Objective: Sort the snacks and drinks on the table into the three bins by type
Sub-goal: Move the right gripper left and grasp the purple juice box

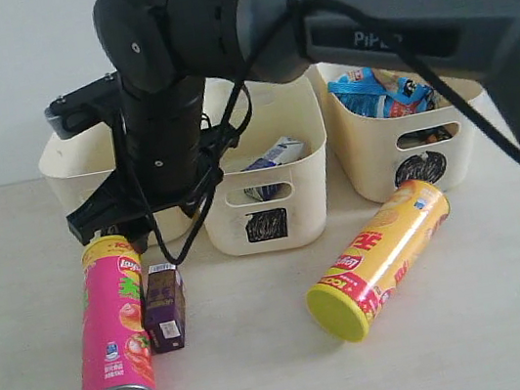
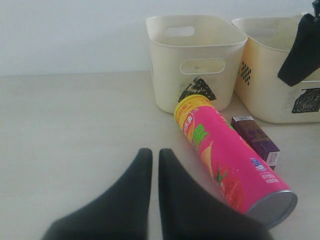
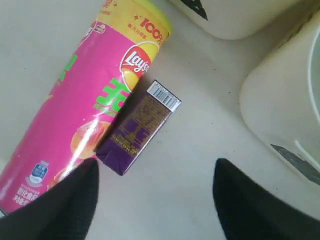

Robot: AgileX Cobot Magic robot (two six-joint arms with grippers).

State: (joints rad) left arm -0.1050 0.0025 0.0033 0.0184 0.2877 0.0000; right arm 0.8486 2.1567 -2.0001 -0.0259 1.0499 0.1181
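In the exterior view we see the right arm [image 1: 213, 24] hiding much of the left bin [image 1: 73, 170], and we cannot make out its jaws. The pink can [image 1: 113, 327] and the purple carton [image 1: 164, 309] lie touching on the tabletop [image 1: 270, 381], with the yellow can [image 1: 379, 260] apart from them. A blue-white carton [image 1: 274, 158] sits in the middle bin [image 1: 277, 242], and noodle bags [image 1: 377, 92] sit in the right bin [image 1: 373, 157].

In the left wrist view, the left jaws are pressed together, empty. The frame edge crops the middle bin.

In the right wrist view, the right jaws are spread wide, holding nothing, near the purple carton's end. The pink can is cut off.
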